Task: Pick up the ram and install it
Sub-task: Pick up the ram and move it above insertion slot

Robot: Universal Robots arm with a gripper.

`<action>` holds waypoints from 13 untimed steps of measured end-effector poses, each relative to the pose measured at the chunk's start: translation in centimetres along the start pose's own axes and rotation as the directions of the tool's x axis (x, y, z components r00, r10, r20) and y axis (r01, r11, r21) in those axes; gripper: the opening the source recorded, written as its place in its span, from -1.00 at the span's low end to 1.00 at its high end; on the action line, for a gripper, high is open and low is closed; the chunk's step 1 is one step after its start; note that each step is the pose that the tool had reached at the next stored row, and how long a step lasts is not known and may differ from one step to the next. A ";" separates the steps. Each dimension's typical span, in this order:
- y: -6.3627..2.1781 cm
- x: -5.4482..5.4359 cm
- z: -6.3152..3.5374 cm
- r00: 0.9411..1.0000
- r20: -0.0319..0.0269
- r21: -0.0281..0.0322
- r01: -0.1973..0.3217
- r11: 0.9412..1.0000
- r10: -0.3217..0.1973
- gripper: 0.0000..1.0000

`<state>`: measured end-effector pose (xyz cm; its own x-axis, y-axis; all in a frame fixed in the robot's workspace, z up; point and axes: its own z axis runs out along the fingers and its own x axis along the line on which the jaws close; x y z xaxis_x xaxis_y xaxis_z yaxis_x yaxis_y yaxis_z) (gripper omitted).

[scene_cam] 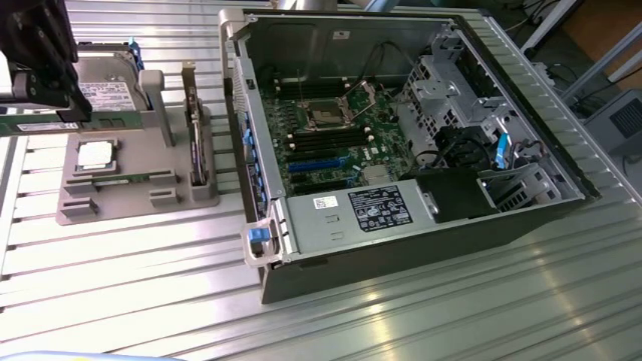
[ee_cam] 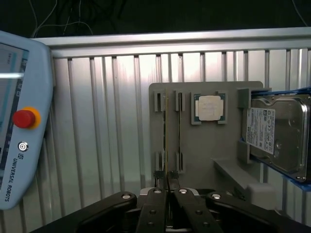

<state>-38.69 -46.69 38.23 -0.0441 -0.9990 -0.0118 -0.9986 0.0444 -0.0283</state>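
The ram (scene_cam: 71, 124) is pinched between the tips of the pincer (scene_cam: 59, 111) and appears to hang well above the grey holder (scene_cam: 131, 197) on the ribbed worktop (scene_cam: 150, 286). A second stick (scene_cam: 195, 143) stands upright in the holder, on the side away from the hard drive. A processor chip (scene_cam: 95, 154) and a hard drive (scene_cam: 101, 90) sit in the same holder.

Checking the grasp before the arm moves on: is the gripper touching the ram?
Touching. In the wrist view the gripper pinches the thin ram, seen edge-on, between its fingertips, with no gap on either side.
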 end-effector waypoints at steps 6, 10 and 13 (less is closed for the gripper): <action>-0.02 0.0 -0.66 1.000 0.000 0.000 0.000 1.000 0.000 -0.76; -0.04 0.0 -1.32 1.000 0.000 0.000 0.000 1.000 0.000 -0.76; -0.05 0.0 -1.71 1.000 0.000 0.000 0.000 1.000 0.000 -0.76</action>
<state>-38.69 -46.69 39.94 -0.0441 -0.9990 -0.0119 -0.9986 0.0444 -0.0283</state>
